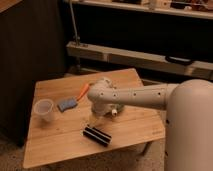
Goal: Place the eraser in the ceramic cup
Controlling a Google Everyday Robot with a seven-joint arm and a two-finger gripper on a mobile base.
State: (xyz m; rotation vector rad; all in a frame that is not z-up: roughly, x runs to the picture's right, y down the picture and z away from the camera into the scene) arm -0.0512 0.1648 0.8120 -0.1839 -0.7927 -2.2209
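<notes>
The eraser (96,135), a flat black bar, lies on the wooden table (55,142) near its front middle. The ceramic cup (43,110), pale and handleless, stands upright at the table's left edge, well to the left of the eraser. My gripper (94,120) hangs down from the white arm (135,97) just above and behind the eraser's left end. It holds nothing that I can see. The arm reaches in from the right and covers the middle of the table.
A blue-grey sponge-like pad (66,104) lies between the cup and the arm. An orange stick-like thing (83,91) lies behind it. A dark panel stands to the left, and a low shelf rail (140,57) runs behind the table. My white body (190,130) fills the right.
</notes>
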